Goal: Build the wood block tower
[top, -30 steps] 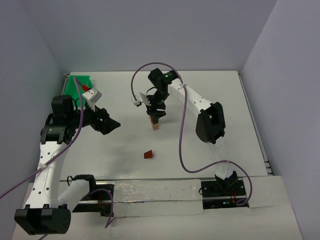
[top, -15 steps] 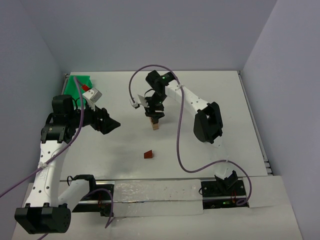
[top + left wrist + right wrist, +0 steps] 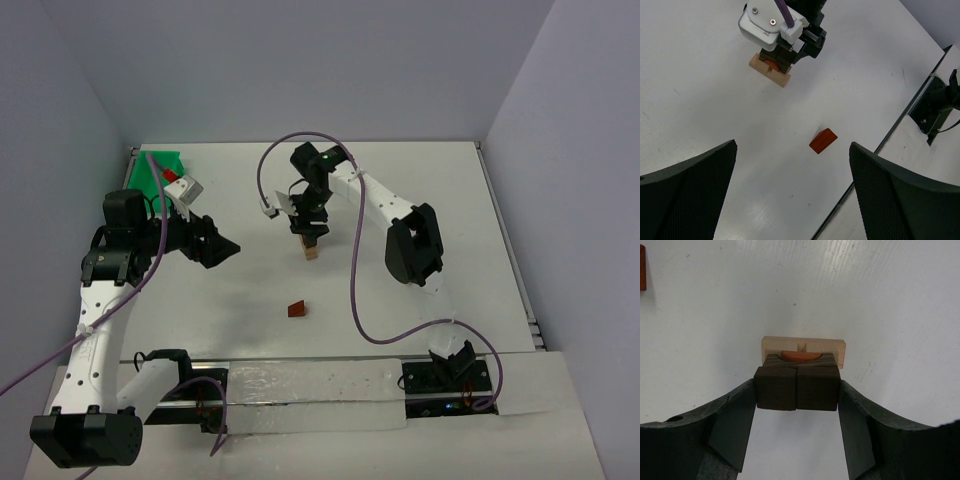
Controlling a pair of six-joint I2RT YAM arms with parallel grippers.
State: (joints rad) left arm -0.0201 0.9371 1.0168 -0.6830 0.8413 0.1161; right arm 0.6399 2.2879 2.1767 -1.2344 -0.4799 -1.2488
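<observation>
The right fingers [image 3: 735, 425] are clamped on the dark block [image 3: 797, 382] at the middle of the right wrist view, one finger pressed to each side. A seam runs down the block's face, and I cannot tell whether it is one piece or two. The dark block sits on a red-brown piece [image 3: 800, 356], of which only a curved sliver shows. That piece lies on a tan block [image 3: 775, 346], which is flat on the white counter [image 3: 880, 300].

Together these form the tower [image 3: 311, 250], just above the centre of the top view, under the right wrist. In the left wrist view the wrist's white camera housing [image 3: 767, 25] is just above the tower, and the tan block, the red-brown sliver and the dark block all show.

A red-brown wedge [image 3: 297, 309] lies alone on the counter below the tower, well apart from it. The upper left edge of the right wrist view cuts it off.

The left fingers [image 3: 690, 195] are wide apart and hold nothing. They fill the lower corners of their own view, with the wedge between them farther off.

In the top view the left arm is at the left, well apart from the tower. A green tray [image 3: 150, 178] lies behind it at the counter's upper left corner, partly hidden by that arm. A purple cable [image 3: 358, 290] loops down the frame, right of the tower and wedge.
</observation>
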